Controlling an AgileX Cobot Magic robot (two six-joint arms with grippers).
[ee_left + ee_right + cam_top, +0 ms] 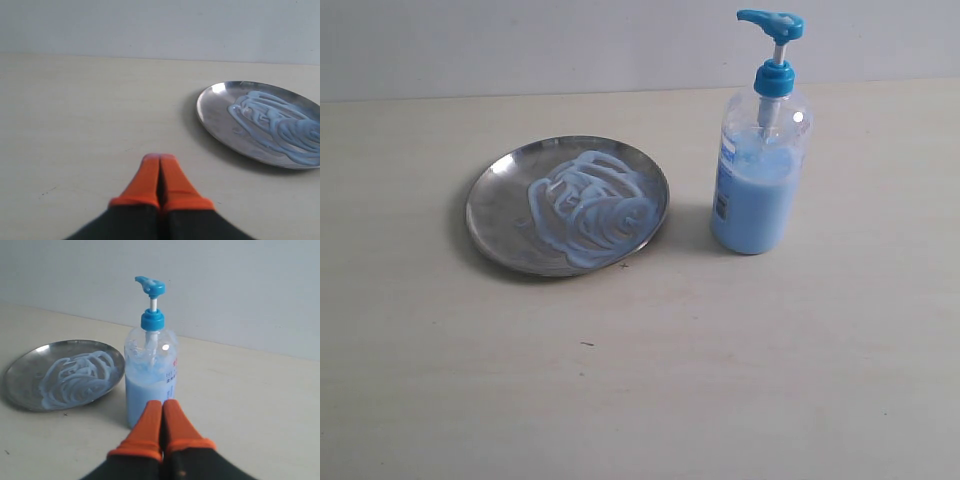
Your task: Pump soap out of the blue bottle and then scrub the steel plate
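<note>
Pale wood-grain bench point(640, 390), light wall behind its far edge. Round shallow shiny steel plate point(492, 212) lies flat left of the bench's middle, nearer the far edge than the near one. Pale blue milky soap point(588, 208) is spread over the plate's centre in whitish swirled streaks; the rim and its left part are bare metal. Tall clear plastic blue bottle point(757, 195) with bright blue pump head and collar stands upright just beside the plate on its right, not touching it, about half full of pale blue liquid, with white stem showing under the pump head. Neither arm shows in the exterior view. Left gripper point(160, 159), orange-tipped on black, has its jaws pressed together on nothing, well above bare bench, with the plate ahead and well apart. Right gripper point(162, 404), same make, jaws likewise closed and empty, is held high and well back from the bottle, not touching it.
</note>
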